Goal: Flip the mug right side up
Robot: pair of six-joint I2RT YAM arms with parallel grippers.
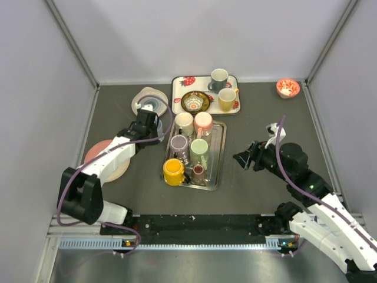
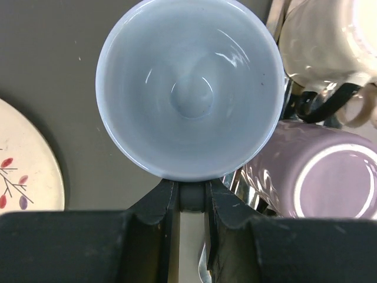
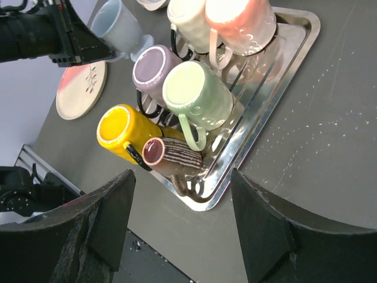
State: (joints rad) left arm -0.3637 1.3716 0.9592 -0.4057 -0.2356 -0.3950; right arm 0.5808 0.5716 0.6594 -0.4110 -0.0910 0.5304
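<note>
Left of centre in the top view, the left gripper (image 1: 148,119) is clamped on the handle of the blue mug (image 2: 189,88). Its fingers (image 2: 159,206) pinch the handle from both sides, with only a narrow gap between them. The mug's mouth faces the wrist camera, so its whole glazed inside shows. In the right wrist view the mug sits tilted in the upper left of the frame, just off the far left corner of the metal tray (image 3: 294,65). I cannot tell whether it touches the table.

Just right of it in the left wrist view stand a cream mug (image 2: 330,41) and, below that, a purple mug (image 2: 330,183), both upside down on the tray. Further along the tray are a pink mug (image 3: 241,23), a green mug (image 3: 197,94), a yellow mug (image 3: 126,132) and a small striped brown one (image 3: 171,154). A plate (image 2: 29,165) with a leaf pattern lies at the left edge of the left wrist view.

The right gripper (image 1: 243,158) hangs to the right of the tray, jaws spread wide and holding nothing.
</note>
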